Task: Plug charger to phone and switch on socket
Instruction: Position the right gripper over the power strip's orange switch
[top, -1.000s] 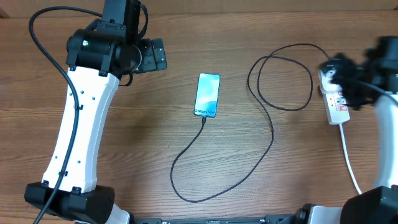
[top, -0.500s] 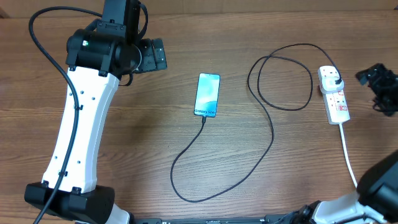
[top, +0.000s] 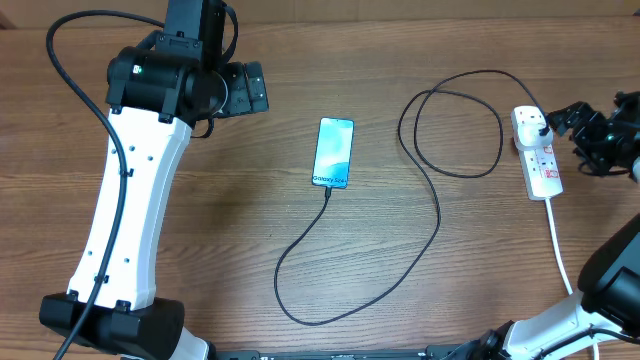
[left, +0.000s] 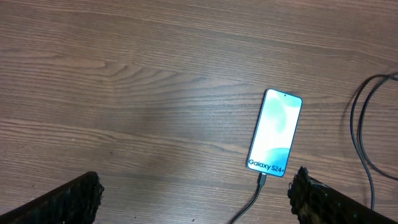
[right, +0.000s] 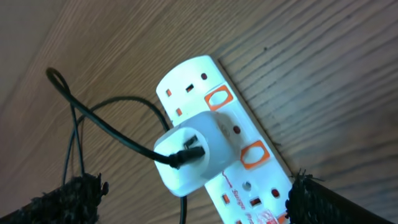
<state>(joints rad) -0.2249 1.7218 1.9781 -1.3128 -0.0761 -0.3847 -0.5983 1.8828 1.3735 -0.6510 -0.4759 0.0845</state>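
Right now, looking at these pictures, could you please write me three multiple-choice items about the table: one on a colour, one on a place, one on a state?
1. What colour is the screen of the phone?
A. red
B. light blue
C. dark, switched off

2. Where does the power strip lie?
A. touching the phone
B. on the right side of the table
C. on its left side

3. How is the small end of the black cable?
A. plugged into the phone's lower end
B. lying loose on the table
C. coiled on the phone

Answers:
1 B: the overhead view shows a lit light-blue screen.
2 B: it lies far right, apart from the phone.
3 A: the left wrist view shows the connector in the phone's lower edge.
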